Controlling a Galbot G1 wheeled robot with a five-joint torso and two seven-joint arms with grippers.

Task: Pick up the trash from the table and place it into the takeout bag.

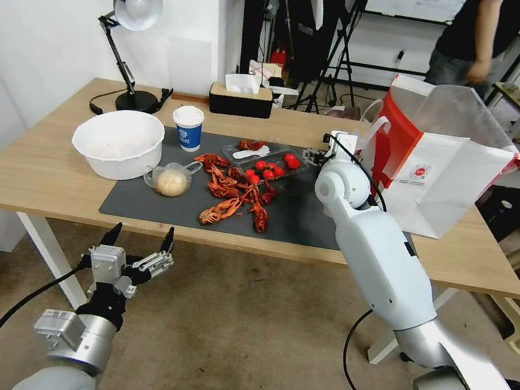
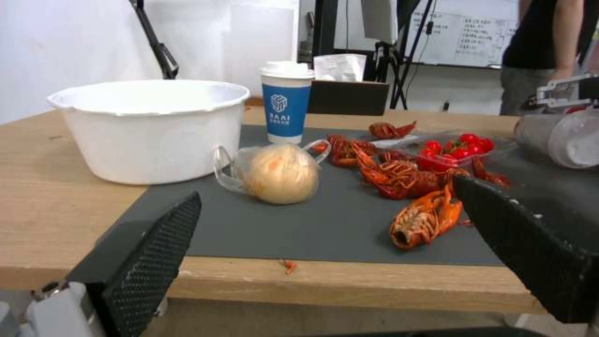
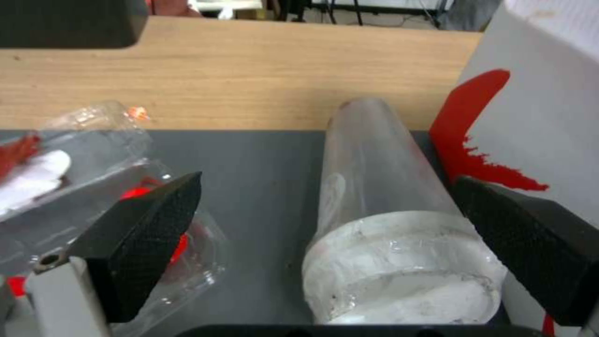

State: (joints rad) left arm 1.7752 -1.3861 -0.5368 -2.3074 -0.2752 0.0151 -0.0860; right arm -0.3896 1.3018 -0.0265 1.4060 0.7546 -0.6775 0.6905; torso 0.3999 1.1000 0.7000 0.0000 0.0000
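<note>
My left arm hangs low in front of me, a little above table height, its forearm pointing forward and the wrist level. My left gripper (image 1: 139, 237) points its two dark fingers forward, spread well apart with nothing between them. My right arm reaches forward and up, elbow low at my right side, white forearm stretched out ahead. My right gripper (image 3: 325, 243) has its black pads (image 3: 147, 234) wide apart, gripping nothing.

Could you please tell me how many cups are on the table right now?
3: a blue-and-white lidded paper cup behind the mat's left end, a small clear handled cup on the mat, and a clear white-lidded cup lying beside the takeout bag.
</note>
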